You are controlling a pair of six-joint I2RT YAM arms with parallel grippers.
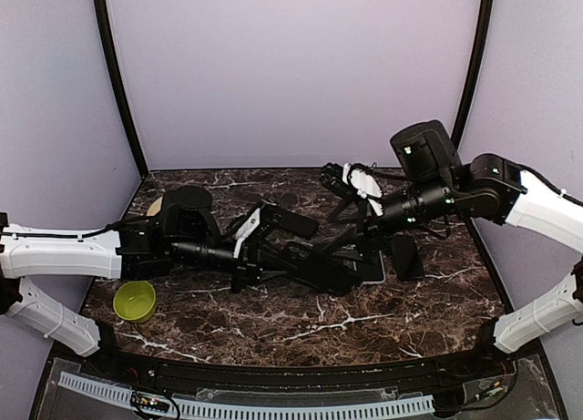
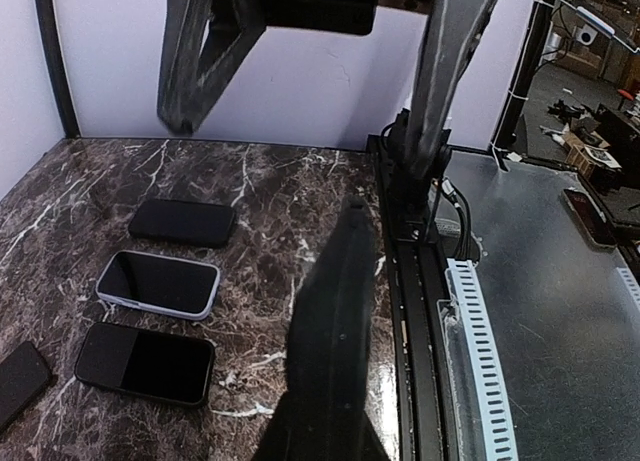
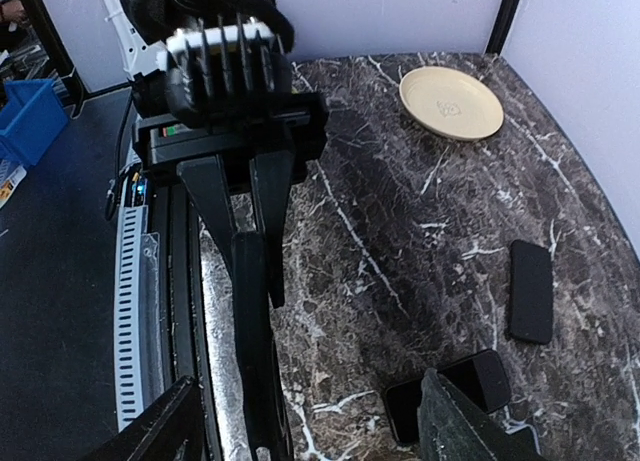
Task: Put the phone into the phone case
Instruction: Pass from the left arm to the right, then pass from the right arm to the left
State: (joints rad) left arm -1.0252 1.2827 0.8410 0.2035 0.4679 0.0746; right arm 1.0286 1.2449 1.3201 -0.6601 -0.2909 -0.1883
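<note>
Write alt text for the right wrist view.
The left pincer is shut on a thin black slab seen edge-on, between the open fingers of the right pincer. Behind, a dark marble table holds a cream plate and dark phones or cases.

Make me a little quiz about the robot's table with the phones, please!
1. True or false: the right gripper has its jaws shut.
2. The small round bowl beside the left arm is: A red, B yellow-green, C blue.
3. In the left wrist view, what colour rim has the glossy black phone, the middle of three lying in a row on the dark marble table?
Key: 1 false, they stand open; 2 B; 3 white.
</note>
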